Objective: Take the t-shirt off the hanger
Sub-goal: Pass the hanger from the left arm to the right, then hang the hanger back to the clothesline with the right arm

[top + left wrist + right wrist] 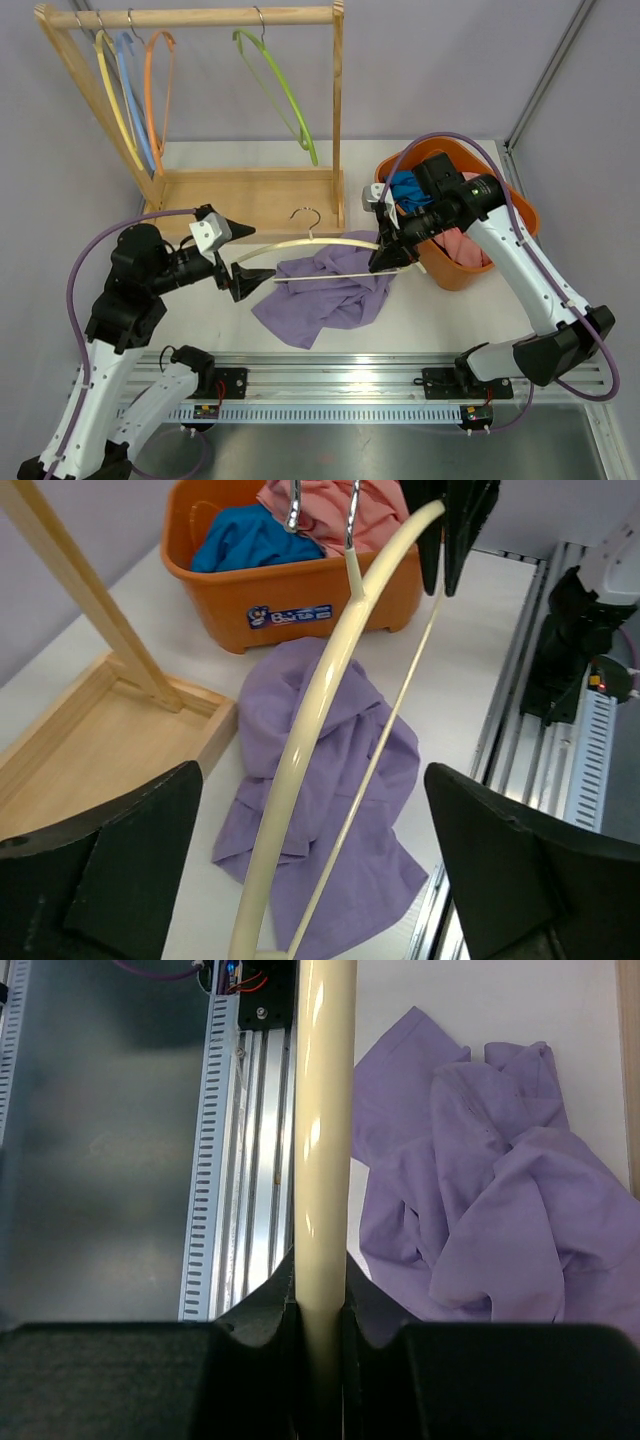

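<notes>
T-shirt [325, 295] soft, limp, light; heaped on bench [440, 320], seemingly off hanger [320, 243]; pinch fold. Hanger stiff, slick: right hand [380, 264] clamps its arm; left hand [245, 279] wide.

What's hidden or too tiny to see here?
Top view: the right arm covers part of the orange plastic basket.
Left wrist view: the basket's label is too small to read.
Right wrist view: the purple cloth t-shirt runs off the right edge; the right tool hides the cream plastic hanger's end.
</notes>
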Motion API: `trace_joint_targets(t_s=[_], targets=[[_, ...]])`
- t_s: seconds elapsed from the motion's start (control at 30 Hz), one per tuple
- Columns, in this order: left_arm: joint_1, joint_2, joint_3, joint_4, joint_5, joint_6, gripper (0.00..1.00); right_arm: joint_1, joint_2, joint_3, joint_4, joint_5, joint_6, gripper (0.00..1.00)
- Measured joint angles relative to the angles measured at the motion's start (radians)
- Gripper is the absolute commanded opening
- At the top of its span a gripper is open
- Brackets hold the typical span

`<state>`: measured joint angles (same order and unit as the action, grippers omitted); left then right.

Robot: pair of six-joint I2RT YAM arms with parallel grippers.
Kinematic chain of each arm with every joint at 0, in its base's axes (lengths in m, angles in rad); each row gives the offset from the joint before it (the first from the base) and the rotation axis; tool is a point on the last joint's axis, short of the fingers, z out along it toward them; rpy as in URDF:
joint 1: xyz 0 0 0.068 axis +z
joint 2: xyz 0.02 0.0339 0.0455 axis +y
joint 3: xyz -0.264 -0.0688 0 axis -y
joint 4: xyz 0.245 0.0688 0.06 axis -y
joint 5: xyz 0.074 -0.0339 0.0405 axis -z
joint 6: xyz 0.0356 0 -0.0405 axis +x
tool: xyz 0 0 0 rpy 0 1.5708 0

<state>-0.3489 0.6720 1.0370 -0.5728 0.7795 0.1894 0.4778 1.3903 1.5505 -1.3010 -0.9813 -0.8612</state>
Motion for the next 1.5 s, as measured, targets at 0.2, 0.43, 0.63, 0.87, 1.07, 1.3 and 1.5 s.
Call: trace_joint_targets(t_s=[0.2,0.43,0.63,0.87,1.07,1.3,1.5], targets=[[0.000,-0.071,0.000,0.007,-0.199,-0.026,0.99,-0.026,-0.016,-0.025,0.025,0.012,0.053,0.00],[0.001,-0.136,0.000,0.002,-0.431,-0.034,0.99,-0.066,-0.034,-0.042,0.043,0.036,0.099,0.00],[0.001,-0.175,-0.006,-0.010,-0.567,-0.045,0.99,-0.103,-0.046,-0.055,0.064,0.058,0.131,0.00],[0.001,-0.178,-0.027,-0.038,-0.631,-0.073,0.99,-0.151,-0.068,-0.071,0.079,0.074,0.168,0.00],[0.001,-0.178,-0.034,-0.062,-0.664,-0.100,0.99,-0.195,-0.088,-0.093,0.110,0.087,0.210,0.00],[0.001,-0.178,-0.064,-0.065,-0.674,-0.136,0.99,-0.245,-0.137,-0.145,0.156,0.129,0.283,0.00],[0.001,-0.178,-0.069,-0.063,-0.674,-0.154,0.99,-0.251,-0.165,-0.158,0.196,0.166,0.336,0.00]])
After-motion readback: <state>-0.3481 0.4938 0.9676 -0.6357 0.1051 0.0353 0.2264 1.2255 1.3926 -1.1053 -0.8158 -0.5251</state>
